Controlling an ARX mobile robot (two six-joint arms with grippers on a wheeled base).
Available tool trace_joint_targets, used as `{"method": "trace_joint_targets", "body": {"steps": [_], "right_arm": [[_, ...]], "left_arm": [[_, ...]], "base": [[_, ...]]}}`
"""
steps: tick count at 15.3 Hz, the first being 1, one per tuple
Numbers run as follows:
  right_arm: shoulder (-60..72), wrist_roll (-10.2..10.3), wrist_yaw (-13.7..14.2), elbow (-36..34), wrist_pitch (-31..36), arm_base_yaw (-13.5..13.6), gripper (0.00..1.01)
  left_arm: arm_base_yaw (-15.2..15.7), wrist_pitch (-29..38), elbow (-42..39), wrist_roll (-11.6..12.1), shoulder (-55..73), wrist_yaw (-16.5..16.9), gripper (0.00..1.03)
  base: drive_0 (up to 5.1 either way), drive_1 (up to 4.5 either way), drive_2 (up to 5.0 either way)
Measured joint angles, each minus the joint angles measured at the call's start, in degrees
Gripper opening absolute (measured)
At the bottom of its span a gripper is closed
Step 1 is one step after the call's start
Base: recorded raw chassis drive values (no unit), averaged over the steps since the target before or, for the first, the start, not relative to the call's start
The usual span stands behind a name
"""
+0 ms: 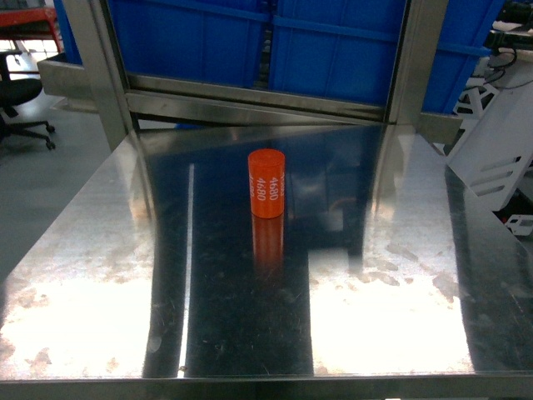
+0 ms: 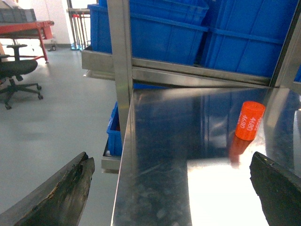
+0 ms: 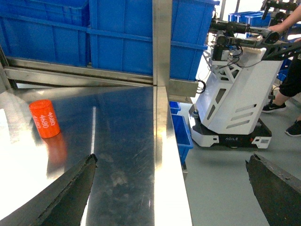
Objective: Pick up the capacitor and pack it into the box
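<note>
Currently the orange cylindrical capacitor (image 1: 266, 183) stands upright on the steel table (image 1: 92, 250), just above the middle of the head frame, with white "4680" print on its side. It appears at the right edge of the left wrist frame (image 2: 249, 120) and at the left edge of the right wrist frame (image 3: 44, 118). The pink box is not visible in any view; only blue bins (image 1: 333, 42) fill the shelf along the top of the frame.

The left gripper (image 2: 174, 188) and the right gripper (image 3: 171, 188) both hold their fingers spread wide, empty, at the lower corners of their wrist frames. Neither appears in the head view.

Judged step: approach and grasp. Select one arm, centre the spread fingers around the cylinder body and descend without tipping it. Close across the curved wall at mid-height, since the smooth casing may roll or slip on the polished surface.
</note>
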Motion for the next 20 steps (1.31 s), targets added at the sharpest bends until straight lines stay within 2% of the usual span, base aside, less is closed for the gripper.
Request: {"method": "trace_joint_targets", "body": {"steps": [11,12,13,14,15,16,17,18,20], "right_arm": [[0.00,0.00,0.02,0.00,0.02,0.00,0.98],[0.00,0.00,0.02,0.00,0.02,0.00,0.98],[0.00,0.00,-0.04,0.00,0.04,0.00,0.98],[0.00,0.00,0.02,0.00,0.02,0.00,0.98],[0.00,0.00,0.00,0.00,0.00,0.00,0.98],[0.00,0.02,0.00,0.00,0.04,0.00,0.98],[0.00,0.00,0.02,0.00,0.04,0.00,0.98],[0.00,0.00,0.02,0.00,0.00,0.00,0.98],[0.00,0.00,0.02,0.00,0.02,0.00,0.98]], "left_arm": [[0.00,0.24,0.00,0.00,0.00,-0.02,0.98],[0.17,2.19,0.04,-0.94,1.57,-2.10,0.98],[5.92,14.14,1.33,-2.40,13.77,0.61,0.98],[9.64,25.81,2.75,-2.62,27.17,3.67,0.98],[9.03,37.64,4.79,-2.75,40.63,6.45,0.98],[6.88,48.02,9.27,-4.33,54.03,6.49,0.98],[4.22,56.00,14.75,-4.72,66.38,4.81,0.98],[0.63,59.78,20.41,-5.29,76.52,3.39,0.98],[-7.13,57.90,30.67,-6.16,91.47,2.47,0.98]], "base": [[0.0,0.00,0.0],[0.0,0.00,0.0],[0.0,0.00,0.0],[0.0,0.00,0.0],[0.0,0.00,0.0],[0.0,0.00,0.0],[0.0,0.00,0.0],[0.0,0.00,0.0],[0.0,0.00,0.0]]}}
